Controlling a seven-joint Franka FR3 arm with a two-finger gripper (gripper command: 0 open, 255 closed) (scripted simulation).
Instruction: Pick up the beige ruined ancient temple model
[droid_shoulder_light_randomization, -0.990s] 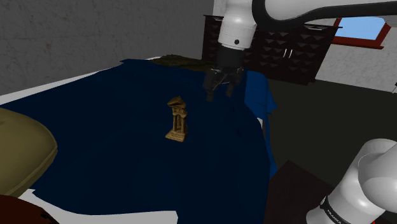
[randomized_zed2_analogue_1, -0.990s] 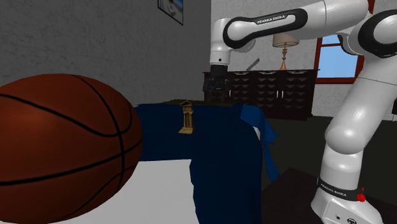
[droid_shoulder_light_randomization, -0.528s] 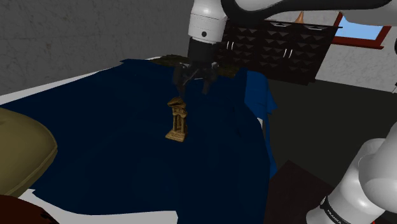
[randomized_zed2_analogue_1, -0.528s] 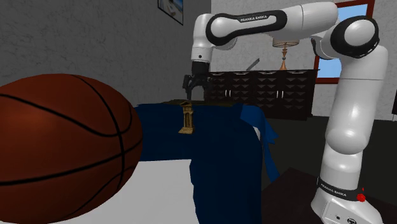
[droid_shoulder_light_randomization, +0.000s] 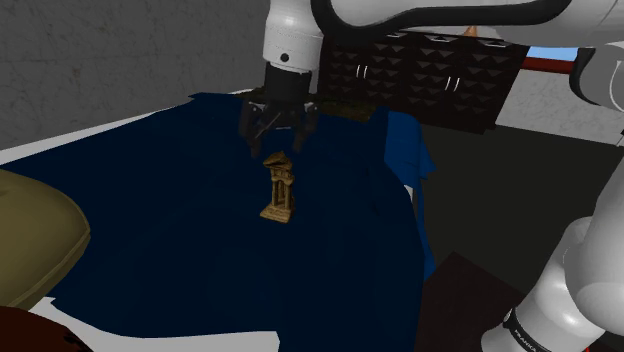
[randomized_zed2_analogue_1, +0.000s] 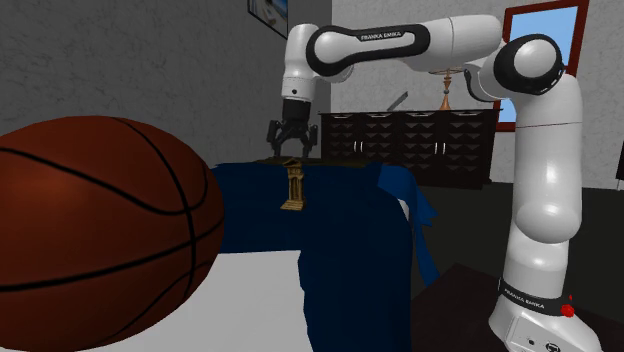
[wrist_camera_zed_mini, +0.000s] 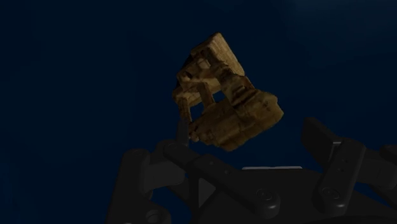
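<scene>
In the shoulder view, you see the gripper (droid_shoulder_light_randomization: 273, 143) hanging right above the temple model (droid_shoulder_light_randomization: 279, 188), with its two fingers spread apart and holding nothing. The model is brownish beige and stands upright on a dark blue cloth (droid_shoulder_light_randomization: 170, 230), a little toward this view's right of the cloth's middle. There is a small gap between the fingertips and the model's broken roof. An olive cushion (droid_shoulder_light_randomization: 30, 240) lies at this view's left edge, well apart from the model. Behind the gripper a dark cabinet (droid_shoulder_light_randomization: 440, 70) stands against the wall.

In the second exterior view, you see a big orange-brown basketball (randomized_zed2_analogue_1: 100, 230) close to the camera, at this view's left. The model stands behind it on the blue cloth, which hangs down over the edge of a white surface (randomized_zed2_analogue_1: 250, 300). The white arm (randomized_zed2_analogue_1: 380, 45) reaches over from this view's right and points the gripper down just above the model.

In the wrist view, you look down on the model from above, and it appears tilted against the blue cloth. The black fingers (wrist_camera_zed_mini: 327, 149) stand wide on either side of it. Neither one touches it.
</scene>
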